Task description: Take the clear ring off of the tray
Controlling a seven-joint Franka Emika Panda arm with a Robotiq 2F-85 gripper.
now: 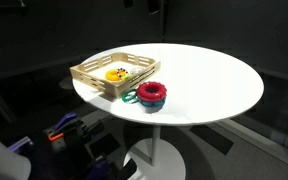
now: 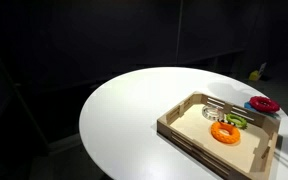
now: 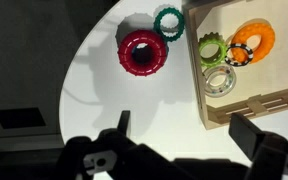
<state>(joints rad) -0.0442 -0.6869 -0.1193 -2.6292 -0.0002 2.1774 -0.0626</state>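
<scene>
Spread wide and holding nothing, the hand (image 3: 181, 123) hung above the white round desk (image 3: 92, 62) in the wrist view, its two dark fingers (image 3: 120, 122) standing well apart, one over bare desk and the other over the near corner of the tray (image 3: 256, 104). The clear ring (image 3: 221, 82) lay flat on the floor of the tray, close to the wall nearest the desk's open side, and just beside a green ring (image 3: 213, 48). An orange ring (image 3: 252, 41) lay in the tray too, touching or almost touching the green one. Outside the tray, on the desk, a thick red ring (image 3: 142, 52) sat near a teal ring (image 3: 169, 20). In both exterior views the tray (image 1: 88, 72) (image 2: 182, 134) stood at the desk's edge with the red ring (image 1: 151, 92) (image 2: 263, 104) just beside it; the clear ring could be made out in the second.
</scene>
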